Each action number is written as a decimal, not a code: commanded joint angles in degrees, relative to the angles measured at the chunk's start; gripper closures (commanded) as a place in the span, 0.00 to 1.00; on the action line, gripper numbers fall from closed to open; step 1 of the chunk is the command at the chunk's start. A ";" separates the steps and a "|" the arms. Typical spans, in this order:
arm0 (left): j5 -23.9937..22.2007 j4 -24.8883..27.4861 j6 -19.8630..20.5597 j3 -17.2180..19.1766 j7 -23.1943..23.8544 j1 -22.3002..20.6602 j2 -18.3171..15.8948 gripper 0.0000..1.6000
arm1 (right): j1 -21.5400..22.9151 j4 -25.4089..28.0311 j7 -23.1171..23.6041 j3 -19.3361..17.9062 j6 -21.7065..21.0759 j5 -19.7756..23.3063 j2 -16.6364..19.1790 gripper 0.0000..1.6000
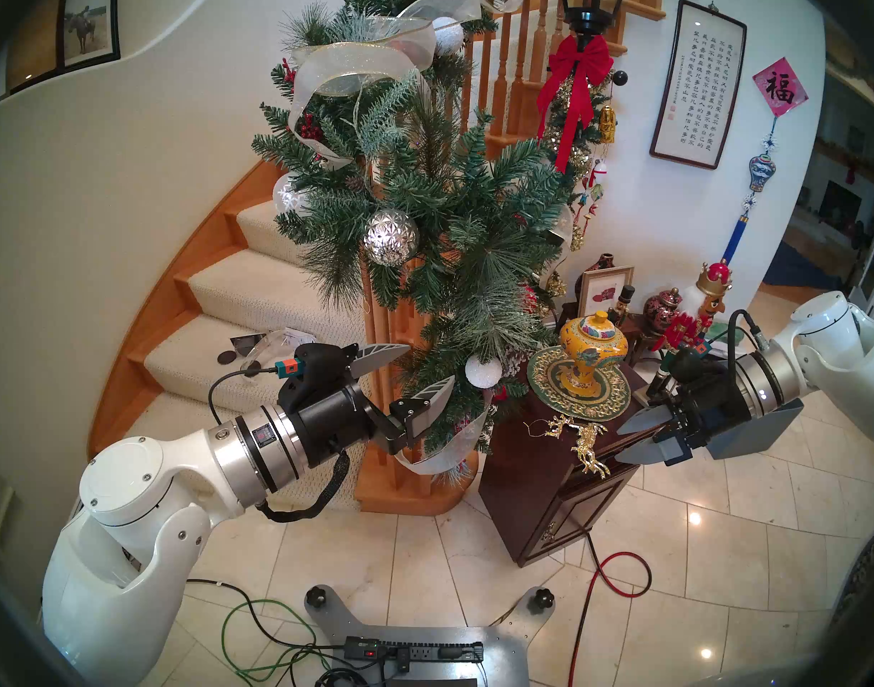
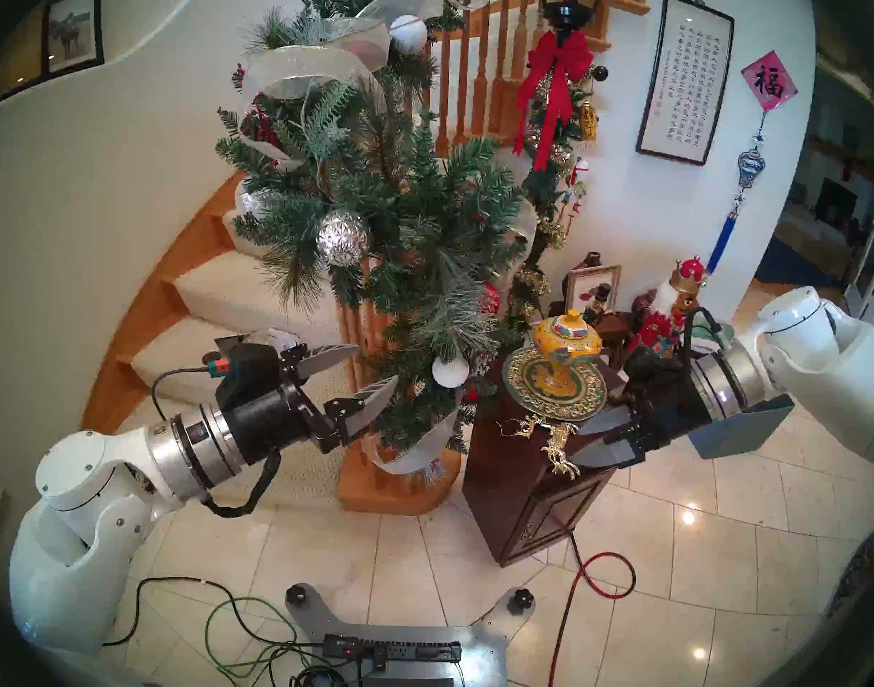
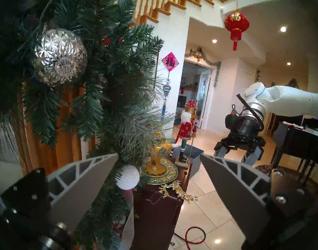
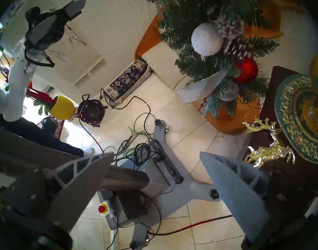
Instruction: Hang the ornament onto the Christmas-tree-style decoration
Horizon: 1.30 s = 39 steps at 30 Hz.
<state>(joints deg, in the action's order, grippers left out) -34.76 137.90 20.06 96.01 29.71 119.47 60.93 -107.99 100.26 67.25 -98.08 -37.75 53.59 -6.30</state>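
Head view: the left gripper (image 1: 415, 368) is held level, its fingers spread and empty, tips at the garland (image 1: 425, 200) foliage near the white ball (image 1: 483, 371). The right gripper (image 1: 625, 443) is angled down leftward, spread wide, nothing pinched, just beside the gold reindeer ornament (image 1: 586, 440), which is draped over the dark cabinet (image 1: 539, 473) edge.

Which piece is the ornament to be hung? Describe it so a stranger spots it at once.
Find the dark wooden cabinet standing right of the green garland, topped by a round gold-green mat and a yellow lidded jar. On its front edge, drooping over, lies the ornament. Unlike the round silver and white balls nearby, it is a shiny gold leaping antlered reindeer with a thin string loop.
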 commanded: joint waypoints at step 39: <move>-0.01 0.32 -0.04 0.07 0.01 -0.02 -0.01 0.00 | -24.94 12.68 4.34 -32.98 -1.30 -8.02 -15.14 0.00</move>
<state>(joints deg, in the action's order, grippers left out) -34.76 137.90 20.06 96.01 29.71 119.48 60.92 -127.32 111.42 65.67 -126.27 -39.56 45.23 -20.03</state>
